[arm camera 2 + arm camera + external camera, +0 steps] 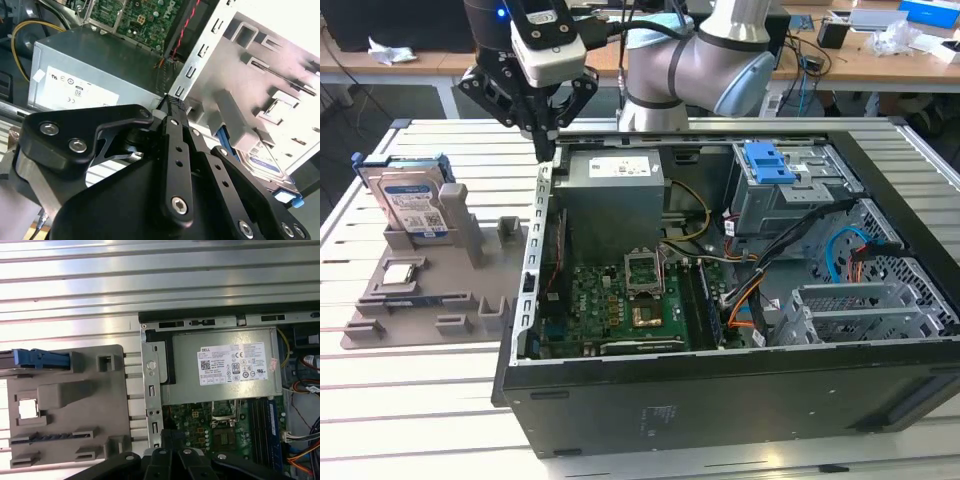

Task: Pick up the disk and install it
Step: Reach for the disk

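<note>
Disk [412, 205] and jaws stand well apart in the exterior view. The jaws hang closed on nothing, tips together and pointing down, just above the upper edge of the open computer case [720, 400] and beside the grey power supply box [612, 180]. The disk sits lower than the jaws and off toward the exterior view's left, on their side away from the case. It stands upright on one edge in a slot of the grey holder [420, 295], which lies on the slatted desk [410, 400]. Its labelled face is turned to the camera, blue plastic frames it, and its top edge is free. In the second wrist view the disk [267, 162] shows past the closed jaws, beyond the holder's [260, 75] raised posts, with the power supply box [100, 65] on the jaws' other side. In the first wrist view, looking down past the jaws, the disk [40, 359] appears edge-on as a blue strip at the end of the holder [65, 410] farthest from the case [150, 390]. The strip's long axis runs in line toward the case wall, not across it. As I judge it, the relation that counts is this sideways and downward offset from the jaws, together with the thin top edge, which offers only the disk's thickness to closing jaws.
</note>
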